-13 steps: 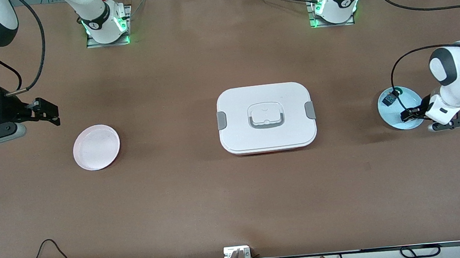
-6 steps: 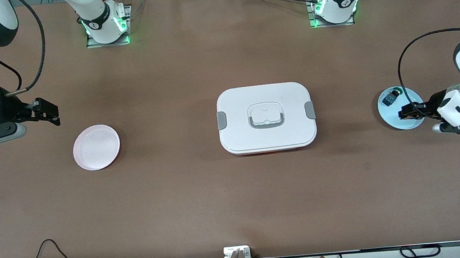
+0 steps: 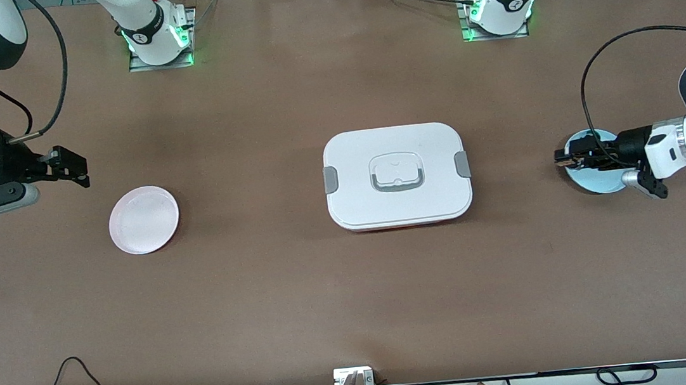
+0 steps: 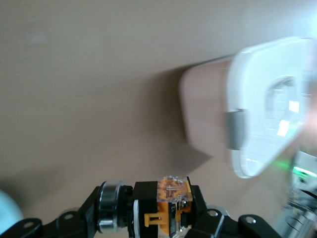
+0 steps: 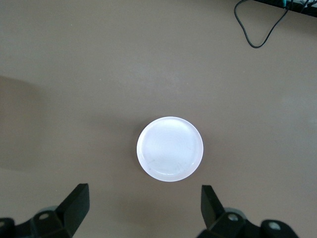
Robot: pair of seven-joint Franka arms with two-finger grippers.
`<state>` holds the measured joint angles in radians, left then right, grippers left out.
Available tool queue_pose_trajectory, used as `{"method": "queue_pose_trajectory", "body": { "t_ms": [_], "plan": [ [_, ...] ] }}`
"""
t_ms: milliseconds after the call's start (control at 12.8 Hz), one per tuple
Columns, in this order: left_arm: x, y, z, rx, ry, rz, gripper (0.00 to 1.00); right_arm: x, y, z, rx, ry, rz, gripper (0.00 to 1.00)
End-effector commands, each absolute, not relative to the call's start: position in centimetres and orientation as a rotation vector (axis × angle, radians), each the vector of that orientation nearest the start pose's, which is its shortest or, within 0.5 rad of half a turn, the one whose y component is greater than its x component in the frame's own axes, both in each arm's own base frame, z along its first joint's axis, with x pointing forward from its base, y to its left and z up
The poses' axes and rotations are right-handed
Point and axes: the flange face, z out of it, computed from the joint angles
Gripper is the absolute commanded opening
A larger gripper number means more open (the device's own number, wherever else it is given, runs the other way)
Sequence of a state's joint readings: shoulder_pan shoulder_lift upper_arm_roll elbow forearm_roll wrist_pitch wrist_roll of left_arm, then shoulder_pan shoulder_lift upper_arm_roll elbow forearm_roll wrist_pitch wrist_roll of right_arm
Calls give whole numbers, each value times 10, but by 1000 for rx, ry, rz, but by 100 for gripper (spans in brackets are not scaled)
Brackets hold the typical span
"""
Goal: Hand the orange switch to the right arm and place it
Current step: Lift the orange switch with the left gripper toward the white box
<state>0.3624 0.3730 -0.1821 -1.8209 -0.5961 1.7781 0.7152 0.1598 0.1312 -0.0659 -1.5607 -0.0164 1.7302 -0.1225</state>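
Note:
The orange switch (image 4: 171, 201), a tiny black part with an orange section and a clear cap, is pinched in my left gripper (image 4: 168, 208). In the front view the left gripper (image 3: 569, 159) is shut on it and hangs tilted in the air over the edge of the light blue plate (image 3: 600, 183), pointing toward the table's middle. My right gripper (image 3: 69, 167) waits open and holds nothing, over bare table by the pink plate (image 3: 144, 220). In the right wrist view the black fingers (image 5: 77, 206) stand wide apart with that plate (image 5: 170, 148) between and ahead of them.
A white lidded box (image 3: 393, 142) with grey clasps sits in the table's middle, between the two plates; it also shows in the left wrist view (image 4: 262, 99). Both arm bases (image 3: 158, 36) (image 3: 499, 7) stand along the table's back edge. A black cable (image 3: 72, 374) loops near the front edge.
The left gripper rose off the blue plate with the switch, swung to a slant and moved toward the white box. The right arm stayed still.

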Motion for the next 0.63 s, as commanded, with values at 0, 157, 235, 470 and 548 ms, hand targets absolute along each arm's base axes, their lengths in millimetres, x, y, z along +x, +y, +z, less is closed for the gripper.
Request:
{"method": "queue_pose_trajectory", "body": {
  "t_ms": [0, 157, 235, 470, 548],
  "plan": [
    [607, 28, 336, 2208, -563, 24, 49, 605, 60, 574, -3148, -342, -97, 100],
    [611, 0, 345, 2074, -667, 141, 49, 605, 57, 572, -3155, -340, -92, 100],
    [612, -21, 351, 1978, -713, 202, 49, 607, 49, 569, -3170, -325, -85, 100],
    [615, -78, 363, 1749, -787, 357, 49, 605, 43, 575, -3174, -308, -89, 100],
    [615, -96, 368, 1683, -821, 413, 49, 606, 43, 572, -3176, -314, -82, 100]
  ]
}}
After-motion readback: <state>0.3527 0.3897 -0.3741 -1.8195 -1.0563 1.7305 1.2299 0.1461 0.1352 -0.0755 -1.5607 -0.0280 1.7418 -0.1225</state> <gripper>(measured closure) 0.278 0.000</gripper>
